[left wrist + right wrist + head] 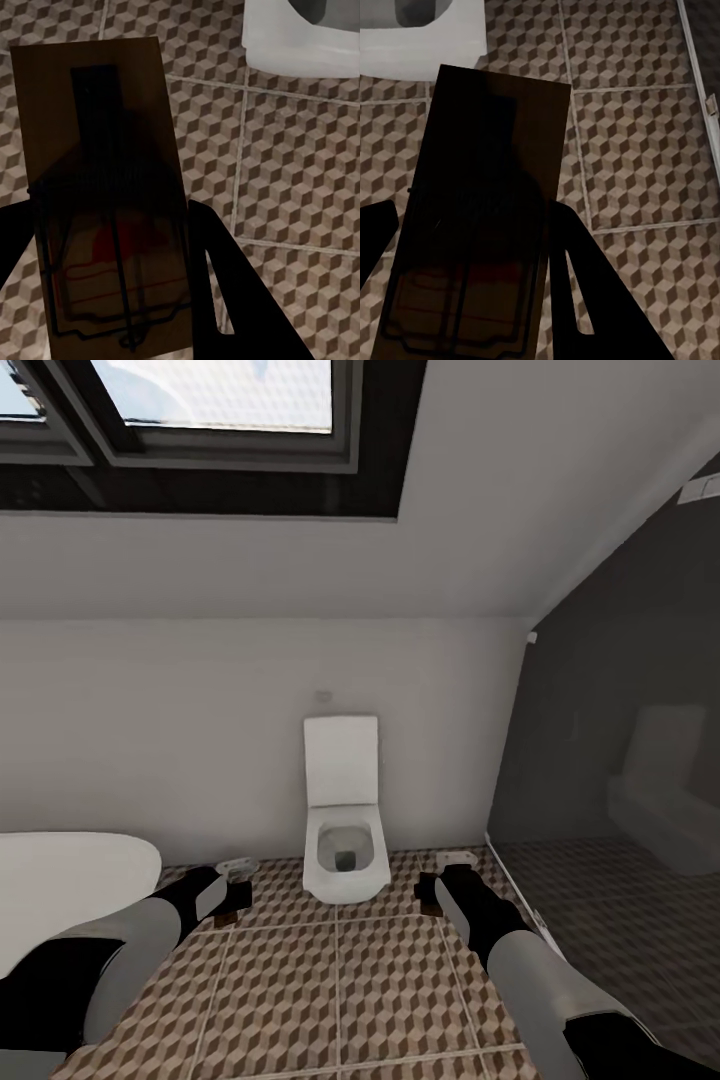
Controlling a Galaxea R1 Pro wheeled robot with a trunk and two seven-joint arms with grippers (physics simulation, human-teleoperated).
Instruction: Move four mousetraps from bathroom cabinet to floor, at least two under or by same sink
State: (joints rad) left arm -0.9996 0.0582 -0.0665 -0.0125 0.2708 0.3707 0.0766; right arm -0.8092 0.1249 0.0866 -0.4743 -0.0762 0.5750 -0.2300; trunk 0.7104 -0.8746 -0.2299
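Both arms reach fwd and low from the bottom corners of the head view, white forearms w/ black wrists, converging slightly toward the toilet (346, 830) against the back wall. Left gripper (232, 901) sits low over the bathroom floor (340, 980), just right of the white bathtub (70, 885) rim; it's clamped on a mousetrap (237, 900), seen in head view as a small dark-brown slab at the tip. In left wrist view the left gripper (105, 285) has its black fingers (225, 285) either side of the left mousetrap (101, 187), a brown board w/ dark wire parts and a red mark, held flat-ish above the cube-pattern tiles, sticking out past the fingertips toward the toilet base (300, 37). Right gripper (430, 895) is at abt the same height on the other side of the toilet, near the dark glossy wall (620, 740); a dark slab shows at its tip too. In right wrist view the right gripper (465, 292) is closed on the right mousetrap (484, 210), fingers (577, 285) flanking the board, which is v. dark and in shadow, wire frame faintly visible near the wrist end. Both traps are off the floor, gripped at one end, w/ the free end pointing fwd. Skylight (200, 410) overhead in the sloped ceiling.
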